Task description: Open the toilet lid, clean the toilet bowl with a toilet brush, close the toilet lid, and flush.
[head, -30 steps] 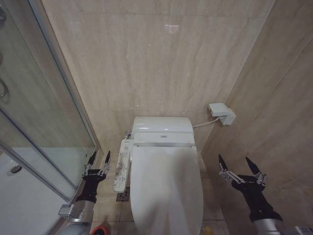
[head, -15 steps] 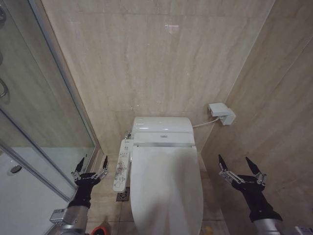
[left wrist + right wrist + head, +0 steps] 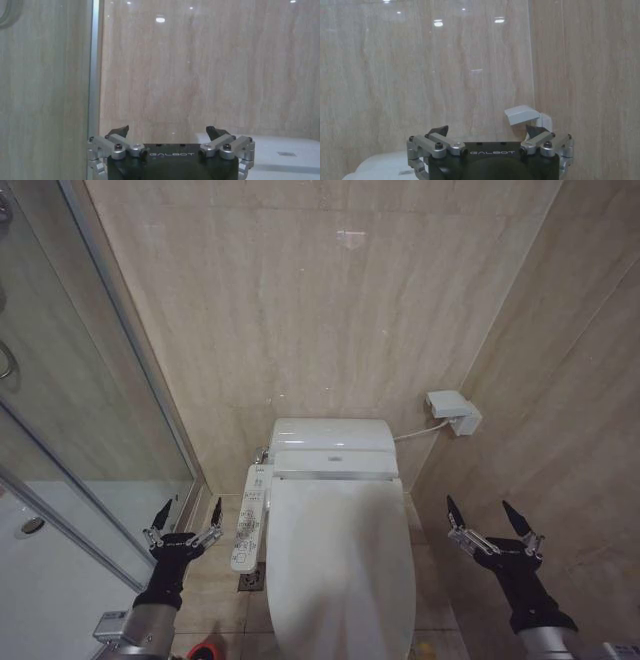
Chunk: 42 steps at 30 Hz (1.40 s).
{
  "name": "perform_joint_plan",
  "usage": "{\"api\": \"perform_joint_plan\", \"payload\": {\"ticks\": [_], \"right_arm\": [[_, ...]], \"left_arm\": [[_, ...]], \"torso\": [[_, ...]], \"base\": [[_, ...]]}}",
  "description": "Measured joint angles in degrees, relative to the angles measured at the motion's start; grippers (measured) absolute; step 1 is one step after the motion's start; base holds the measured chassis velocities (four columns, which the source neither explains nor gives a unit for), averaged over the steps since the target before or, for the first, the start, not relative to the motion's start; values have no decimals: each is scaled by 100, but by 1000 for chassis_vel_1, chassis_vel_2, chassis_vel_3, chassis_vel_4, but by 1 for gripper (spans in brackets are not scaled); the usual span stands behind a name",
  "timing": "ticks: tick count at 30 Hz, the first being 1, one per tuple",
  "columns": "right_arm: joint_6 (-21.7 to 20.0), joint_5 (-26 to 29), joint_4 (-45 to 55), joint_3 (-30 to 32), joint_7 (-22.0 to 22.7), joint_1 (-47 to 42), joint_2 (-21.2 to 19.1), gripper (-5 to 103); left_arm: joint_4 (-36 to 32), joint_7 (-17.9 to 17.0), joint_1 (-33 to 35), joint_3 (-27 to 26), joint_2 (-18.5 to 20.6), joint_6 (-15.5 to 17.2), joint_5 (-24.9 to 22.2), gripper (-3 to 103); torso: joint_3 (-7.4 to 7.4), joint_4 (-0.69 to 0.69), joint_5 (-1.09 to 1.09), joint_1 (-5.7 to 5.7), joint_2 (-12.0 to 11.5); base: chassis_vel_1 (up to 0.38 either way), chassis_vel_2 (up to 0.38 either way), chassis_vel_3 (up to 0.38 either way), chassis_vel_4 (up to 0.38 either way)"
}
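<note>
The toilet lid (image 3: 340, 565) lies flat and closed over the toilet bowl (image 3: 272, 630), against the rear wall, with the button panel (image 3: 251, 516) along the bowl's left side. The left gripper (image 3: 184, 517) hangs above the floor tiles between the shower glass (image 3: 70, 420) and the button panel, fingers spread wide, holding nothing. The right gripper (image 3: 489, 519) hangs beside the lid's right edge, near the side wall, fingers likewise spread wide and empty. A white wall box (image 3: 452, 411) sits on the right wall.

soft, even overhead light, small glare spots on glossy wall tiles (image 3: 350, 237), sharp focus.
</note>
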Motion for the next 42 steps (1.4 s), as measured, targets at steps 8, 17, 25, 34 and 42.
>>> {"api": "perform_joint_plan", "payload": {"ticks": [8,17,25,34,42], "right_arm": [[0,0,0,0,0,0,0,100],[0,0,0,0,0,0,0,100],[0,0,0,0,0,0,0,100],[0,0,0,0,0,0,0,100],[0,0,0,0,0,0,0,100]], "left_arm": [[-126,36,97,-30,2,-71,110,100],[-288,-31,239,90,-136,-48,172,100],[-409,-99,538,136,-319,-147,313,100],[-400,-181,589,199,-469,-252,277,100],[-395,-230,623,261,-500,-266,264,100]], "torso": [[0,0,0,0,0],[0,0,0,0,0],[0,0,1,0,0],[0,0,0,0,0],[0,0,0,0,0]], "base": [[0,0,0,0],[0,0,0,0],[0,0,0,0],[0,0,0,0],[0,0,0,0]]}}
